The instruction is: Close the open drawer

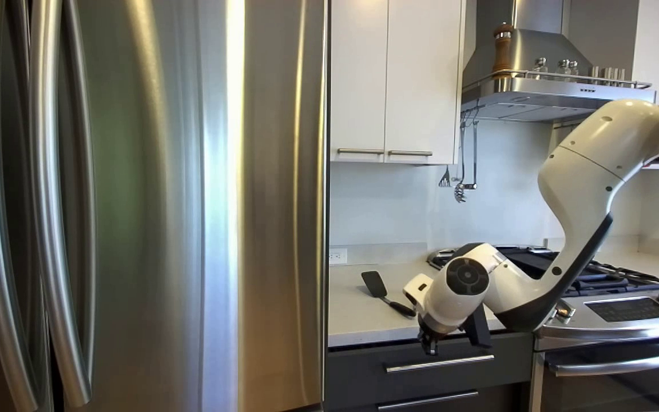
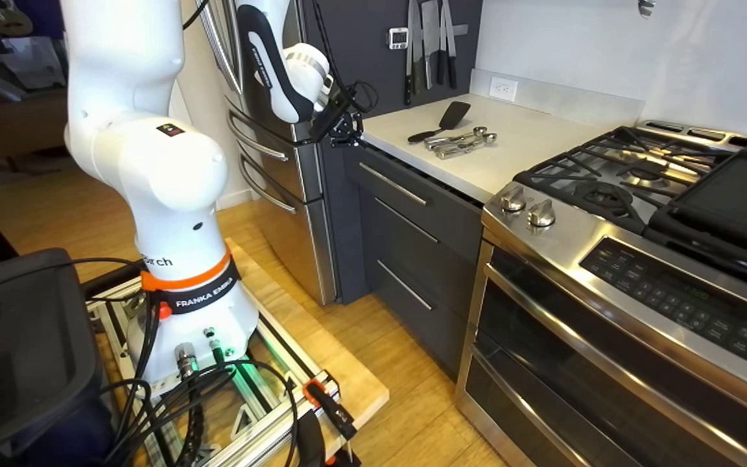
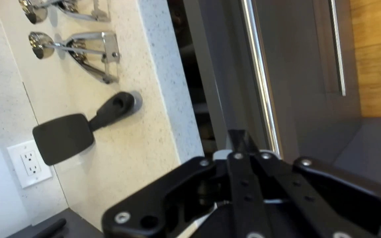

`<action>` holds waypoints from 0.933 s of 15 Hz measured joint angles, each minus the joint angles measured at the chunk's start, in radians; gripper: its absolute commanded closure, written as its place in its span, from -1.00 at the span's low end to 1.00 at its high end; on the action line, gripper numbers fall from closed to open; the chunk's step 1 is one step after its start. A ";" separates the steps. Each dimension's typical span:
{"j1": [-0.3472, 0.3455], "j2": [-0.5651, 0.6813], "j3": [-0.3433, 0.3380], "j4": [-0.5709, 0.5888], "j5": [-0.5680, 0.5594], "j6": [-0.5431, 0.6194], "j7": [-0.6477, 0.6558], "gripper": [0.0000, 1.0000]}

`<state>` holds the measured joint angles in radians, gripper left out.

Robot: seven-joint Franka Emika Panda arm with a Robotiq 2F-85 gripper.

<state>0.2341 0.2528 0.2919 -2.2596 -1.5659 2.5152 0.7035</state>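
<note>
The drawer is the top one, with a dark grey front (image 1: 358, 372) and a slim silver bar handle (image 1: 440, 364). The front also shows in an exterior view (image 2: 454, 220) and in the wrist view (image 3: 232, 62). It stands out slightly, with a narrow dark gap under the counter edge; cutlery and dividers inside cannot be made out. My black gripper (image 3: 242, 142) is shut, with its fingertips together and nothing seen between them. In the wrist view the tips overlap the front between its top edge and the handle. Contact is unclear. The gripper also shows in both exterior views (image 1: 430, 346) (image 2: 349, 133).
The countertop (image 3: 150, 132) above the drawer bears a black spatula (image 3: 64, 137) and metal scoops (image 3: 91, 49). Lower drawers (image 2: 406, 259) lie below. The steel oven (image 2: 542, 337) adjoins on one side, the steel fridge (image 1: 192, 200) on the other.
</note>
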 measured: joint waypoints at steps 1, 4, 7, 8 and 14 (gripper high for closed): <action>0.000 -0.001 0.000 0.009 0.000 0.038 0.000 1.00; -0.002 0.023 -0.007 0.054 -0.002 0.115 0.001 1.00; -0.015 0.089 -0.015 0.120 0.000 0.181 0.001 1.00; -0.022 0.118 -0.016 0.144 0.005 0.210 0.001 1.00; -0.034 0.305 -0.013 0.283 0.114 0.299 -0.087 1.00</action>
<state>0.2002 0.5578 0.2792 -1.9765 -1.4520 2.8147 0.6167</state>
